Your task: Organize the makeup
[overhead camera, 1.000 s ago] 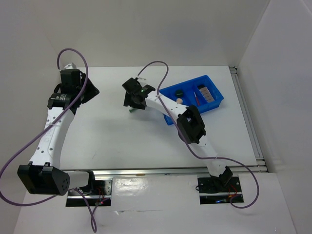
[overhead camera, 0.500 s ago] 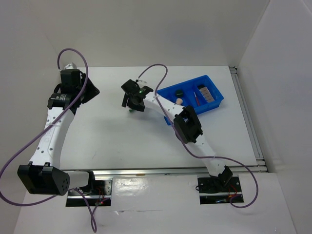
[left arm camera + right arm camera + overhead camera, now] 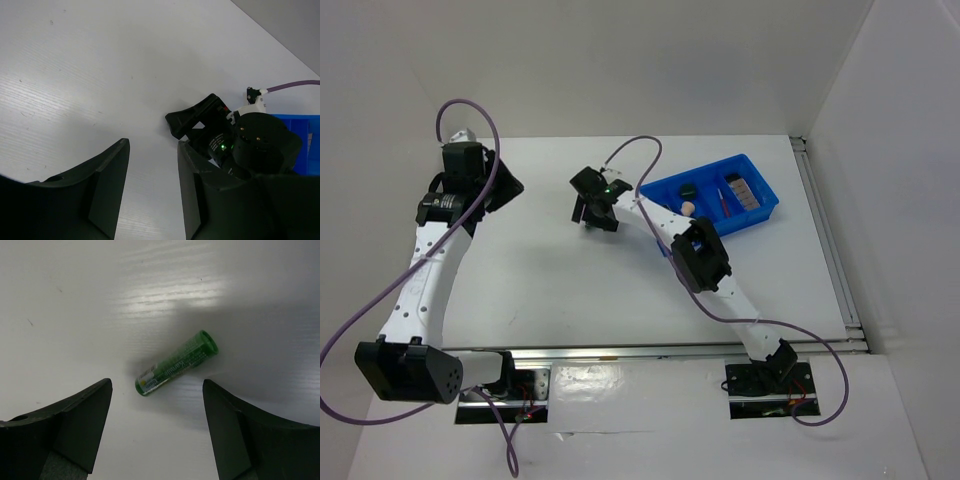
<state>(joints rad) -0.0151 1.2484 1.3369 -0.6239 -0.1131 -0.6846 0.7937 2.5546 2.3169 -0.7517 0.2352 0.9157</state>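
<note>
A green lip-balm tube lies on its side on the white table, just ahead of my right gripper, whose jaws stand wide open and touch nothing. Seen from above, that right gripper hangs over the table's middle, left of the blue tray. The tray holds a dark round compact, a peach sponge, pink pencils and a flat palette. My left gripper is open and empty at the far left.
The left wrist view shows the right arm's wrist and a corner of the blue tray ahead. White walls close the table at the back and right. A metal rail runs along the right edge.
My right gripper has opened wider and lowered toward the table, with its elbow swinging left. The left arm has not moved.
</note>
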